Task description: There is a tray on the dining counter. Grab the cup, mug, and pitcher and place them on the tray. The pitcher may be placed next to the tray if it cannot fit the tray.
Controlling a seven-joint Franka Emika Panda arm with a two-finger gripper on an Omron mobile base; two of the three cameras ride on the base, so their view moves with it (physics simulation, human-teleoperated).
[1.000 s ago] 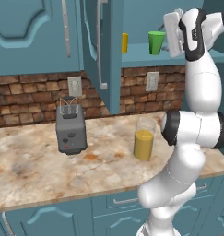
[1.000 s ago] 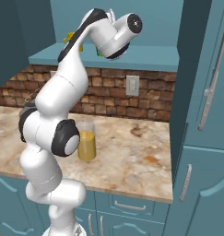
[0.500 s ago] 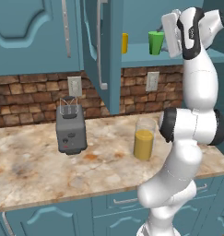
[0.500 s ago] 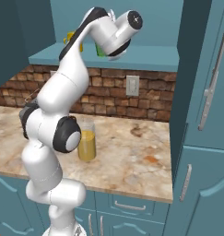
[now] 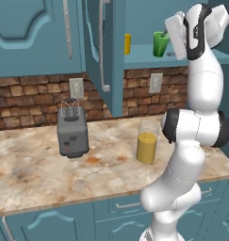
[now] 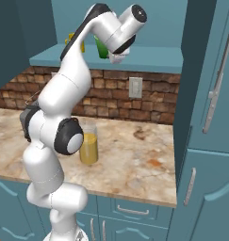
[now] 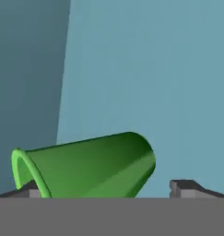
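Observation:
The green cup (image 5: 159, 44) stands on the shelf of the open upper cabinet, seen too behind my arm (image 6: 101, 47). My gripper (image 5: 169, 48) is raised to that shelf and open, its fingertips (image 7: 185, 188) on either side of the cup (image 7: 90, 168), with a gap on one side. Left of the cup on the same shelf is the yellow mug (image 5: 127, 44). Below, on the brick-backed kitchen counter, stands the clear pitcher (image 5: 147, 141) of orange liquid, beside my arm's elbow (image 6: 89, 145). The tray and the dining counter are out of view.
A grey toaster (image 5: 72, 132) sits on the marbled kitchen counter (image 5: 36, 174) left of the pitcher. The open cabinet door (image 5: 104, 52) hangs left of the shelf. A tall teal cabinet (image 6: 210, 94) bounds the right side.
My hand has edged slightly closer to the green cup on the shelf. Pitcher, mug and toaster have not moved.

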